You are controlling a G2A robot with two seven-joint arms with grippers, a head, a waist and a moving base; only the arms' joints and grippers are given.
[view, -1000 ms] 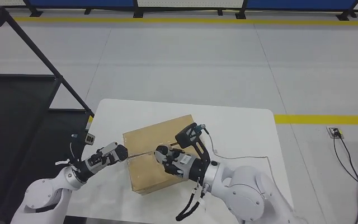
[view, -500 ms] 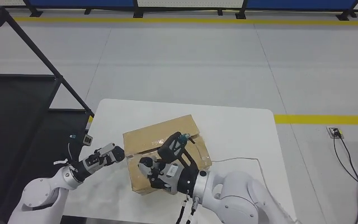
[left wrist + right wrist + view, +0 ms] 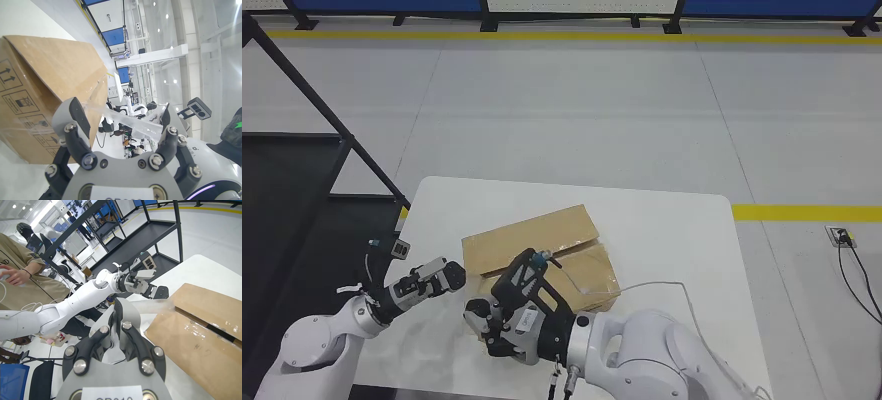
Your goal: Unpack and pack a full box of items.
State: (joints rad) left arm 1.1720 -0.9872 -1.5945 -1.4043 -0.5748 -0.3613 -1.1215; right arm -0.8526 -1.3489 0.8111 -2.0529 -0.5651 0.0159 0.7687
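A brown cardboard box (image 3: 542, 238) lies in the middle of the white table (image 3: 672, 230), with its top seam slightly parted (image 3: 208, 325). My right gripper (image 3: 482, 325) is off the box's front left corner. In the right wrist view it (image 3: 115, 308) is shut on a strip of clear tape (image 3: 151, 305) that runs back to the seam. My left gripper (image 3: 454, 272) hovers just left of the box, open. In the left wrist view the tape strip (image 3: 132, 123) crosses between its spread fingers (image 3: 79, 113), with the box (image 3: 47, 75) close beside it.
A black shelf rack (image 3: 302, 200) stands off the table's left side. The small grey camera on my left arm is at the table's left edge. A thin white cable (image 3: 672, 285) trails over the table right of the box. The table's back right corner is bare.
My right gripper has moved from above the box top to beyond its front left corner, drawing the tape with it. The box has stayed where it was. The left gripper has barely moved.
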